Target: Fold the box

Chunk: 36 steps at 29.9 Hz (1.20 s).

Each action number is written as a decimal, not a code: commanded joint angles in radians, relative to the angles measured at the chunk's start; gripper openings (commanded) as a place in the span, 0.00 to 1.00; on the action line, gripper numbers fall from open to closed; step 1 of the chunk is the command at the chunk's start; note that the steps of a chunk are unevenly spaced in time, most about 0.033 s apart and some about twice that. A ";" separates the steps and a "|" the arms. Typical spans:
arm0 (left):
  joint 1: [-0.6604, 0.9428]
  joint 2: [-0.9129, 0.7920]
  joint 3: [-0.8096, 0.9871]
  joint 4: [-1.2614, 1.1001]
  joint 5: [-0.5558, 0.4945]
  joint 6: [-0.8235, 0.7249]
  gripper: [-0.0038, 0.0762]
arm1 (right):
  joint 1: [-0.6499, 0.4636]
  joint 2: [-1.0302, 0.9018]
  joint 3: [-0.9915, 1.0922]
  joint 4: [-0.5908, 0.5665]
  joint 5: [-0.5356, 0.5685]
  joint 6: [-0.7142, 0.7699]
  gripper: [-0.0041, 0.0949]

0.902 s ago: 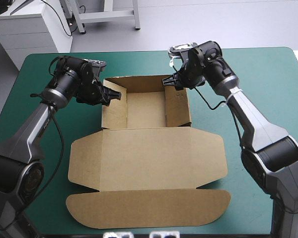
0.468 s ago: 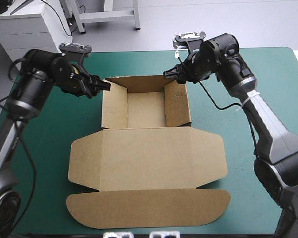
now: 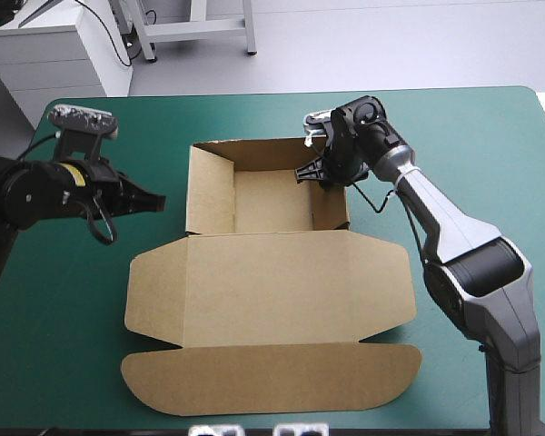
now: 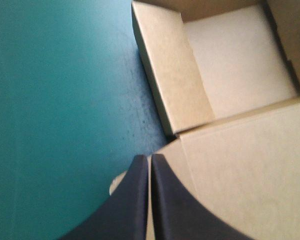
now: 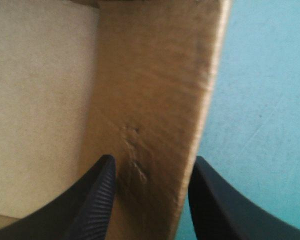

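The brown box (image 3: 272, 291) lies as an open tray at the back, with its lid and front flap flat toward the table's front. My right gripper (image 3: 320, 174) is down over the tray's right wall (image 3: 330, 204). In the right wrist view the right gripper (image 5: 154, 160) is open, with that wall (image 5: 150, 90) between its fingers, one inside the tray and one outside. My left gripper (image 3: 157, 202) hovers left of the tray's left wall (image 3: 207, 195), apart from it. In the left wrist view the left gripper (image 4: 150, 159) is shut with nothing in it, above the lid's left flap (image 4: 240, 170).
Bare teal-green cover (image 3: 82, 300) stretches left of the box and more of the cover (image 3: 472, 145) to its right. The rounded front flap (image 3: 272, 377) reaches close to the table's front edge.
My left gripper has drawn back to the left, away from the tray's rear left corner, and has shut. The right gripper has come down from the rear right corner onto the right wall.
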<state>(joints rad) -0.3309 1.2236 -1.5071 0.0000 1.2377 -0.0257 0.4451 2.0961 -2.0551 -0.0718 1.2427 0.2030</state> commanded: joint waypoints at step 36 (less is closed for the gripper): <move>-0.003 -0.326 0.326 -0.034 0.047 -0.008 0.04 | -0.908 -0.131 -0.049 -0.002 0.008 -0.051 0.05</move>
<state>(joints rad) -0.3309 0.9054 -1.1581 -0.0238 1.2377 -0.0257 -0.4181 2.0190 -2.0730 -0.0935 1.2405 0.1272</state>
